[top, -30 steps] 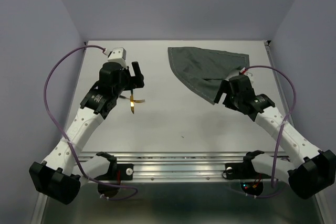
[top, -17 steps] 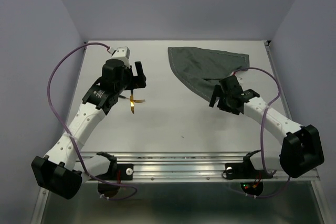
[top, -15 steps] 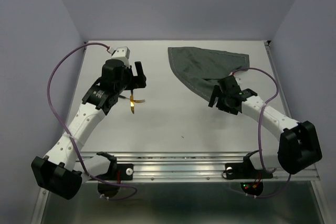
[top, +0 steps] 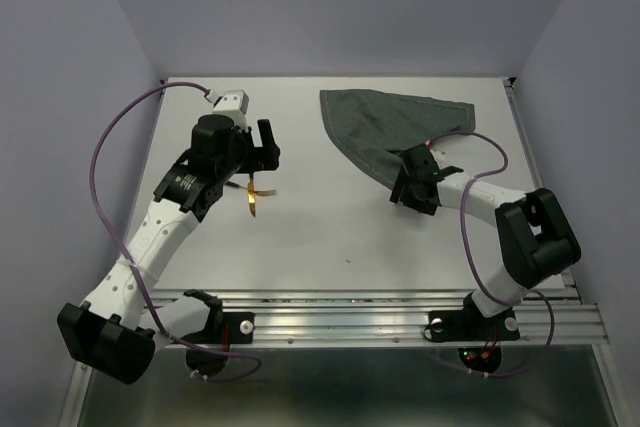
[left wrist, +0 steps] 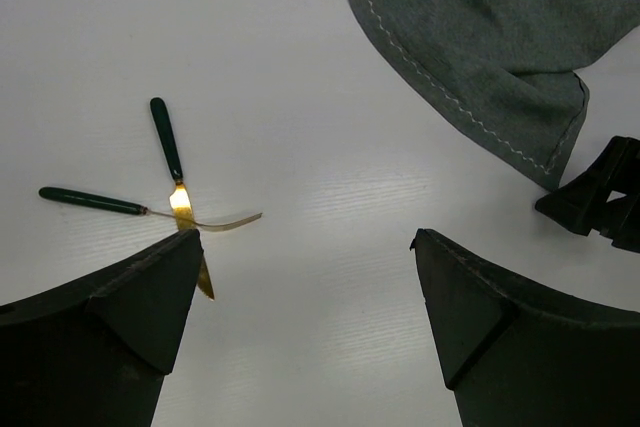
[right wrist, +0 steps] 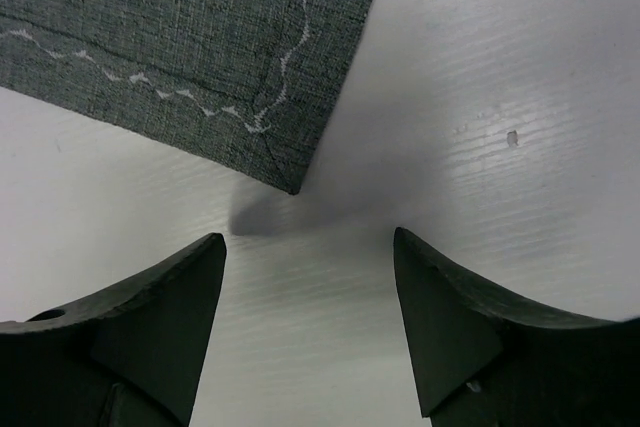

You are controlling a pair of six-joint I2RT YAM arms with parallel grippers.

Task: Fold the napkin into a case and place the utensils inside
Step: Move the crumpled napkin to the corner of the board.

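- The napkin [top: 390, 127] lay on the far right part of the white counter [top: 330, 237]. It was a dark grey-green cloth spread in a rough fan shape, with its wide edge towards the back and its point towards the near side.
- A thin, light stitched line ran along its hem. In the left wrist view the cloth showed loose folds near its lower end.
- The right fingers [right wrist: 130, 337] stood apart with nothing between them, low over the counter at the napkin's near corner.
- In the right wrist view that corner sat just ahead of the gap between the two fingers, not inside it. A dark shadow lay on the counter right under the tip, and it could not be told whether the tip touched the counter.
- The utensils [left wrist: 180, 209] lay on the bare counter left of centre, well apart from the napkin.
- They were two thin pieces with dark green handles and gold-coloured metal ends, crossed over each other. One ended in a flat blade pointing towards the near side, and the other's end was too small to make out.
- The left fingers [left wrist: 110, 327] were spread wide and held nothing. They were poised above the counter just beside the utensils, on their far side in the top view.
- In the left wrist view the tip of the blade showed just beside one of those fingers. Only bare counter showed in the rest of the gap between the two.
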